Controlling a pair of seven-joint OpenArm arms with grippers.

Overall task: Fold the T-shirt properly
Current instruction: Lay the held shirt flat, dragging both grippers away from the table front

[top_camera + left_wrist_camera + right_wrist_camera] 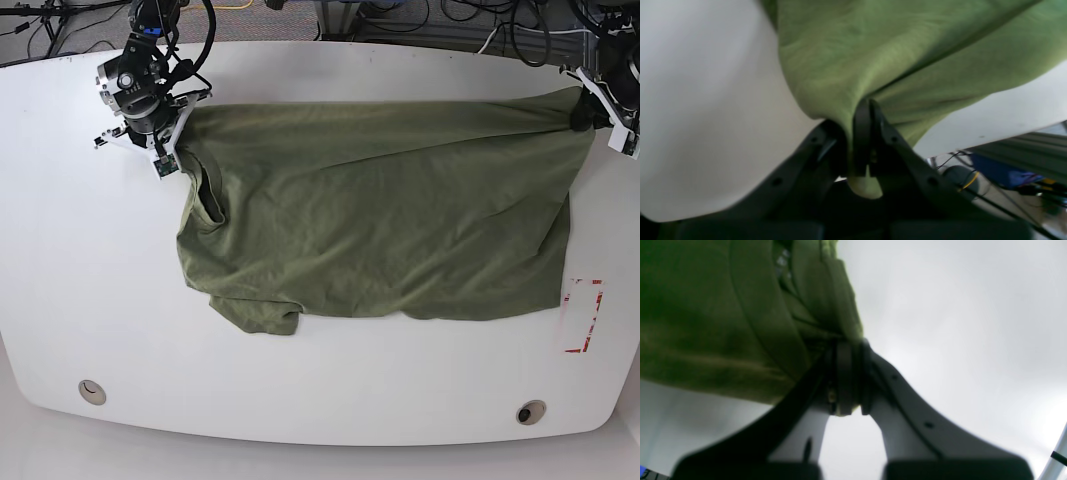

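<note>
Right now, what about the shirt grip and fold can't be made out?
- Base view: right gripper fingers hidden under its own body.
- Base view: left gripper too small.
- Both wrist views: blurred; T-shirt cut off by edges.
- Layers underneath: hidden by top cloth.

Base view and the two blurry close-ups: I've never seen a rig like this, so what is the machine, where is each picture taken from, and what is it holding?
This is a robot with two arms working over a white table. The base view looks down on the whole table. The two close-ups come from cameras on the wrists, looking along each hand.

An olive-green T-shirt lies spread on the table, collar toward that view's left. The right hand, at the top left of the base view, is shut on the shirt near the collar; its close-up shows cloth pinched between the fingers. The left hand, at the top right, is shut on the shirt's far corner. A red mark is on the table near its right edge.
</note>
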